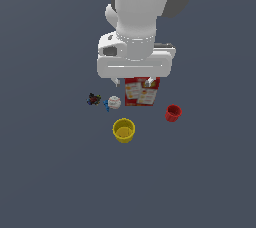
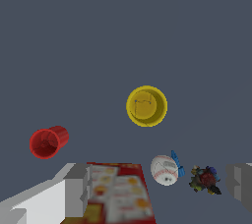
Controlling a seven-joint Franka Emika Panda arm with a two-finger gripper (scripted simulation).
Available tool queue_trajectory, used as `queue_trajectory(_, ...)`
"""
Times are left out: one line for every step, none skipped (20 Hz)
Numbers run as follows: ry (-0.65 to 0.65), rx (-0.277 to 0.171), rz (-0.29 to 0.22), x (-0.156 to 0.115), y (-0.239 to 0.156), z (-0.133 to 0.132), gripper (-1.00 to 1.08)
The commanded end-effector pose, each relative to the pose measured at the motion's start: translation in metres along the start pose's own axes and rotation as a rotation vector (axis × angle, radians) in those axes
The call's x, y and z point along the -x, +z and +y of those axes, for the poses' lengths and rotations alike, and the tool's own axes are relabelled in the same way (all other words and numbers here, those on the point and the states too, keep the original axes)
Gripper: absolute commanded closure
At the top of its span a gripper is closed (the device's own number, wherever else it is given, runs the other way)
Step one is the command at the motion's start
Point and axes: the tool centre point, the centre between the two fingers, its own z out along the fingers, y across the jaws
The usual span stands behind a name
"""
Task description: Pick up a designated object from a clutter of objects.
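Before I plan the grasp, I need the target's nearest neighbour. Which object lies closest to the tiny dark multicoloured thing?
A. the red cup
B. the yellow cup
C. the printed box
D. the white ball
D: in the exterior view the white ball sits right beside the tiny dark multicoloured thing, while the yellow cup, printed box and red cup lie farther away.

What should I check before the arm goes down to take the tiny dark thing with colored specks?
1. Tiny dark thing visible in both views: ok.
2. Tool open, holding nothing: ok.
3. Tool centered over the target: not ok; it hangs above the printed box.
4. Gap to the white ball: small, the two look apart: ok.
5. Yellow cup and red cup away from the target: ok.
6. Height above the table: cannot tell.
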Motion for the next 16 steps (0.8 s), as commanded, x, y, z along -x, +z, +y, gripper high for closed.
queue_trajectory(0.000,0.000,0.000,0.000,0.000,0.000,-0.92)
queue_trajectory(-0.001,0.000,0.000,0.000,0.000,0.000,-0.92)
queue_trajectory(-0.002,-0.001,0.000,-0.001,0.000,-0.001,-0.92)
queue_trajectory(-0.006,-0.003,-0.001,-0.001,0.000,-0.003,-0.92)
queue_trajectory(-0.010,-0.006,-0.001,-0.003,0.000,-0.005,-0.92)
queue_trajectory(-0.016,-0.009,-0.002,-0.004,0.000,-0.008,-0.92)
queue_trajectory(-0.022,-0.012,-0.003,-0.005,0.000,-0.011,-0.92)
queue_trajectory(-0.027,-0.013,-0.003,-0.006,0.000,-0.013,-0.92)
queue_trajectory(-0.031,-0.014,-0.003,-0.007,0.000,-0.015,-0.92)
queue_trajectory(-0.034,-0.015,-0.003,-0.007,0.000,-0.015,-0.92)
queue_trajectory(-0.034,-0.015,-0.003,-0.007,-0.001,-0.015,-0.92)
queue_trajectory(-0.033,-0.014,-0.003,-0.007,0.000,-0.015,-0.92)
queue_trajectory(-0.029,-0.014,-0.003,-0.007,0.000,-0.014,-0.92)
queue_trajectory(-0.024,-0.015,-0.003,-0.006,0.001,-0.013,-0.92)
queue_trajectory(-0.016,-0.015,-0.004,-0.006,0.003,-0.012,-0.92)
queue_trajectory(-0.006,-0.016,-0.004,-0.006,0.005,-0.010,-0.92)
